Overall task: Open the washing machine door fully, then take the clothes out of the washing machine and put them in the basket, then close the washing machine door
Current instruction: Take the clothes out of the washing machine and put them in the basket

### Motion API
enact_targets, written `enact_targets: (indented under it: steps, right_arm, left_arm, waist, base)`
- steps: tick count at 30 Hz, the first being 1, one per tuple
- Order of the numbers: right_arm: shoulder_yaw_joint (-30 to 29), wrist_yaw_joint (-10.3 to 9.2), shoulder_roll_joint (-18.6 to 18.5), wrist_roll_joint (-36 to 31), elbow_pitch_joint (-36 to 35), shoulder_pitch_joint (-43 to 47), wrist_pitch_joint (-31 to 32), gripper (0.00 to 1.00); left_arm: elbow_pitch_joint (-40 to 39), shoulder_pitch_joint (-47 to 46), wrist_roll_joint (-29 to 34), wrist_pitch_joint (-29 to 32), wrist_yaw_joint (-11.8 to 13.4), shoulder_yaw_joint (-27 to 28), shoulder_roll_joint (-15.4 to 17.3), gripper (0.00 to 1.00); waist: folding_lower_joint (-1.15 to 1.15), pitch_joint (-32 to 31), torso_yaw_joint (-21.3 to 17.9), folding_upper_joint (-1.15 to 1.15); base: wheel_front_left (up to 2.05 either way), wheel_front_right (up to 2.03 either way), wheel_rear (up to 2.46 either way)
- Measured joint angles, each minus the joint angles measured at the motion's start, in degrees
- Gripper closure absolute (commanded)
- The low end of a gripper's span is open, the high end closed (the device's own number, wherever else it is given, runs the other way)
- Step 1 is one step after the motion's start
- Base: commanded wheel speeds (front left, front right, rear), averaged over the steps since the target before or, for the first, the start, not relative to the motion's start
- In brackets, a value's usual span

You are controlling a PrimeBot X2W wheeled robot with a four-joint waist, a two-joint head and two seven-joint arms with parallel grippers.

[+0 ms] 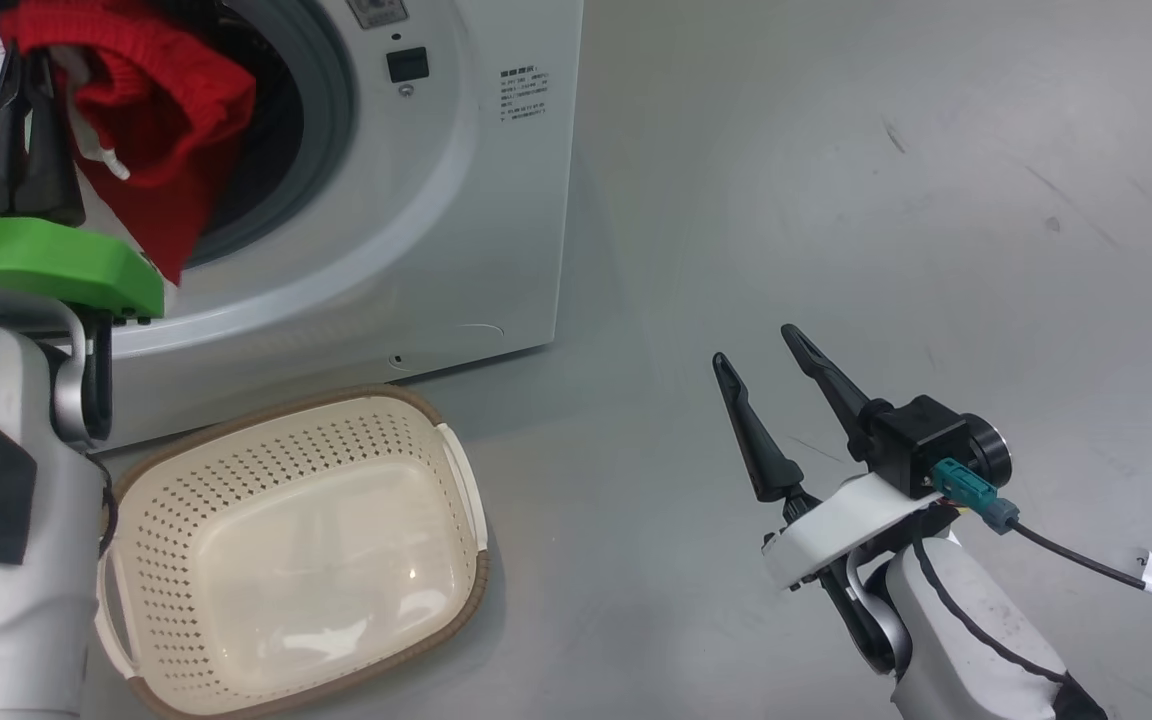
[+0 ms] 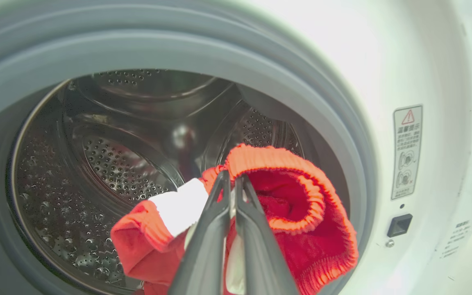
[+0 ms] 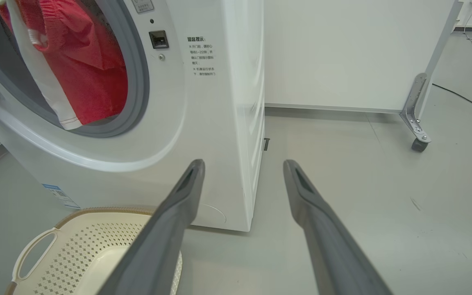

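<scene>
At the drum mouth: left pincer (image 2: 232, 180) clamped tight on the clothes (image 2: 301, 229), which hang in the washing machine (image 1: 496, 230) opening.
Risk: trailing fabric could snag the grey seal (image 2: 322, 123), or slip free short of the basket.
Basket (image 1: 456, 470): on the floor below, nothing inside.
Right pincer (image 1: 753, 344): wide apart, holding nothing.

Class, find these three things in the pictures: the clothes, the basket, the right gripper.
the clothes (image 1: 166, 100), head view, red fabric fold
the basket (image 1: 266, 450), head view, perforated side wall
right gripper (image 1: 754, 344), head view, midway between its open fingertips
</scene>
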Motion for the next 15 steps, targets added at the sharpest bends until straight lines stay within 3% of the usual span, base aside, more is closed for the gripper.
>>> enact_targets:
  steps: [15]
  right_arm:
    - [-2.0, -0.29, -1.3, -2.1, 1.5, 4.1, 0.0, 0.0]
  left_arm:
    - [-15.2, 7.9, 2.7, -0.2, 1.8, 0.1, -2.1, 1.0]
  waist:
    - [0.0, -6.0, 4.1, 0.0]
  base:
    - [0.0, 0.0, 0.0]
